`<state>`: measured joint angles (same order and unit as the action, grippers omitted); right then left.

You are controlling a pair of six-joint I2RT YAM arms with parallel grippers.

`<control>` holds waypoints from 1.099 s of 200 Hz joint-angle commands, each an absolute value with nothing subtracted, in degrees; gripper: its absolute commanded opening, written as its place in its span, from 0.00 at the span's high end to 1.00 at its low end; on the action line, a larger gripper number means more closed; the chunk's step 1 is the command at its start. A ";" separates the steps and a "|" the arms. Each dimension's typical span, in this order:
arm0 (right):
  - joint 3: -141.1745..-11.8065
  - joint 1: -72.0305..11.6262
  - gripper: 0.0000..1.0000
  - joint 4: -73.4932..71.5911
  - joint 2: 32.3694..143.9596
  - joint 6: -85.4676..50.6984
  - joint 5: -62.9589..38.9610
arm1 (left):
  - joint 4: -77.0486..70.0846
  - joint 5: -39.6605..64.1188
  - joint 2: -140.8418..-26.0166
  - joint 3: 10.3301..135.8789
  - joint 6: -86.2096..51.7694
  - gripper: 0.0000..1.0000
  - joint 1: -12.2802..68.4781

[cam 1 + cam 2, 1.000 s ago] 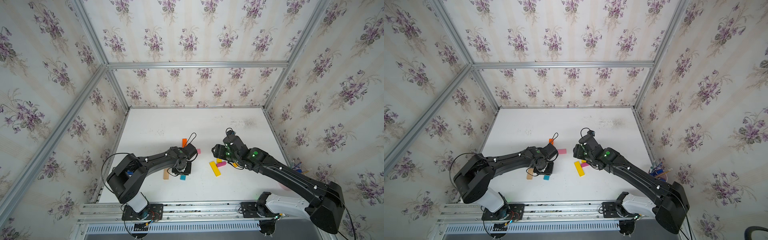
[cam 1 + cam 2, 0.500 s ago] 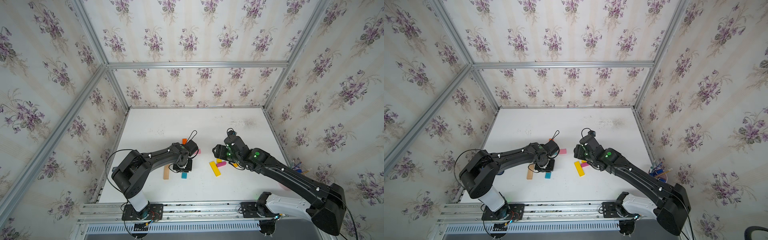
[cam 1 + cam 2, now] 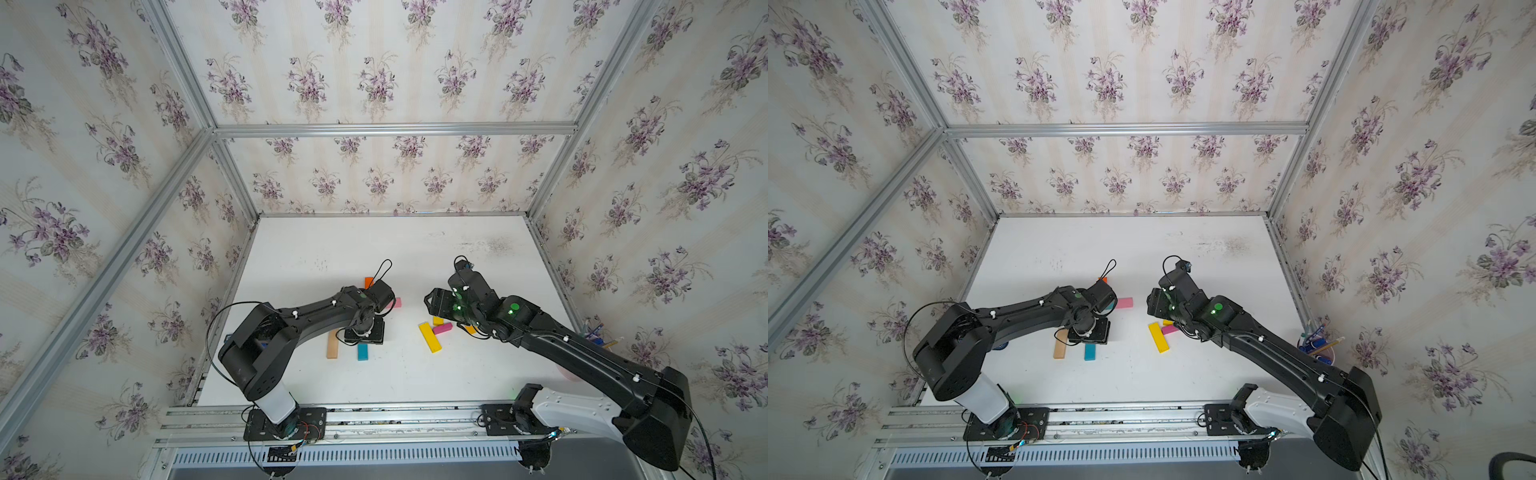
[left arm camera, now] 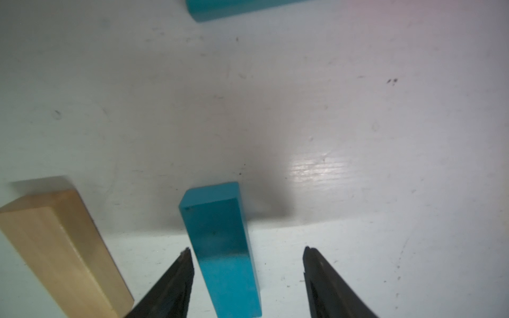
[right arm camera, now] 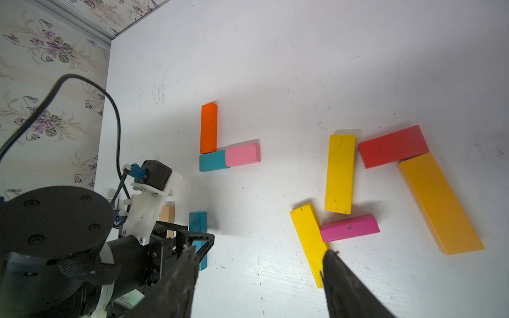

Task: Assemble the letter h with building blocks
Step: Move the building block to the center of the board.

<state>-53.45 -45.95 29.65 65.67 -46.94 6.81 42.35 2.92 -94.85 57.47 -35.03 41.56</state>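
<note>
Lower centre: left gripper (image 4: 247,248) spread astride teal block (image 4: 217,234), laid beside wood block (image 4: 55,242), presumably as an h leg. Right gripper (image 5: 259,250) spread, empty.

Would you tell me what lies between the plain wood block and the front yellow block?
A teal block beside the wood block, then bare table up to the yellow block, in both top views.

Count ten building blocks (image 3: 430,337): two teal, a short teal block (image 5: 212,163) and a long teal block (image 5: 198,221); two yellow, a yellow block (image 5: 340,173) and a second yellow block (image 5: 308,234); one orange block (image 5: 208,128), one pink block (image 5: 242,155), one magenta block (image 5: 349,228), one red block (image 5: 392,146), one amber block (image 5: 440,203), one plain wood block (image 5: 168,217). Add two grippers, left gripper (image 4: 248,249) and right gripper (image 5: 259,250), and one cup of pens (image 3: 1327,357).
</note>
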 commanded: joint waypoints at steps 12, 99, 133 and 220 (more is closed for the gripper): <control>-53.96 -46.04 0.27 29.72 65.50 -46.82 7.65 | 45.06 1.68 -94.18 57.38 -35.81 0.38 41.57; -53.82 -46.01 0.27 30.06 64.64 -46.76 8.04 | 43.44 3.99 -94.86 53.93 -37.86 0.51 41.29; -54.25 -46.01 0.27 30.77 64.34 -46.74 8.66 | 41.79 6.26 -98.34 56.35 -37.28 0.63 40.30; -53.41 -46.05 0.27 30.76 64.34 -46.84 8.97 | 41.48 7.66 -104.22 62.54 -36.21 0.67 38.88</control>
<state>-53.60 -45.95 30.87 64.20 -46.89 8.27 46.22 7.29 -102.80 62.00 -37.21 39.46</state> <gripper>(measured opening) 0.727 0.340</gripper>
